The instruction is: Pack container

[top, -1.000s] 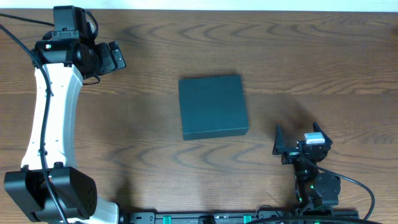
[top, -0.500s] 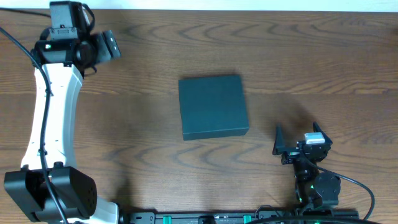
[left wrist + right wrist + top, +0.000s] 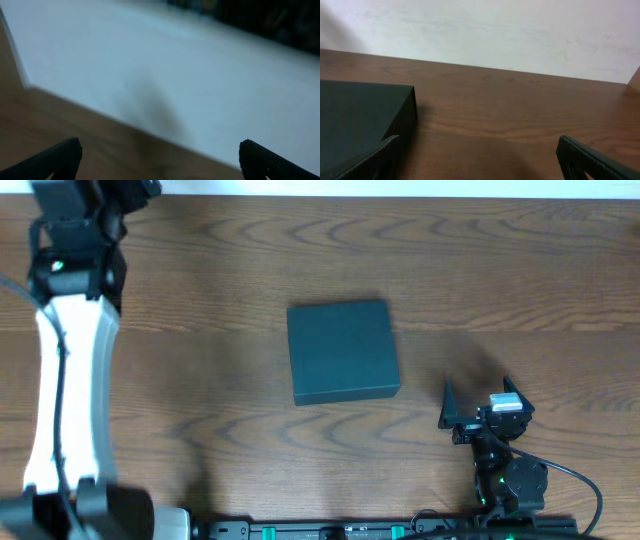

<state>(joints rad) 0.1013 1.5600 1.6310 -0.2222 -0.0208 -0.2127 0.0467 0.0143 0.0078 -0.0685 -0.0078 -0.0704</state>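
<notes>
The dark teal container (image 3: 342, 352) lies in the middle of the wooden table with its lid shut flat. In the right wrist view its far right corner (image 3: 362, 117) shows at the left. My right gripper (image 3: 478, 394) rests near the front edge, right of the container and apart from it. Its jaws (image 3: 477, 162) are open over bare wood. My left arm (image 3: 68, 270) reaches to the far left corner, and its fingers lie past the top of the overhead view. The left gripper (image 3: 160, 162) is open and empty, pointing over the table's far edge in a blurred view.
A pale surface (image 3: 200, 75) lies beyond the table's far edge (image 3: 125, 125). A white wall (image 3: 485, 30) stands behind the table in the right wrist view. The arms' base rail (image 3: 340, 530) runs along the front edge.
The left arm has swung its gripper from pointing right at the far left to pointing over the far edge, out of the overhead view. The right arm and the container have not moved.
</notes>
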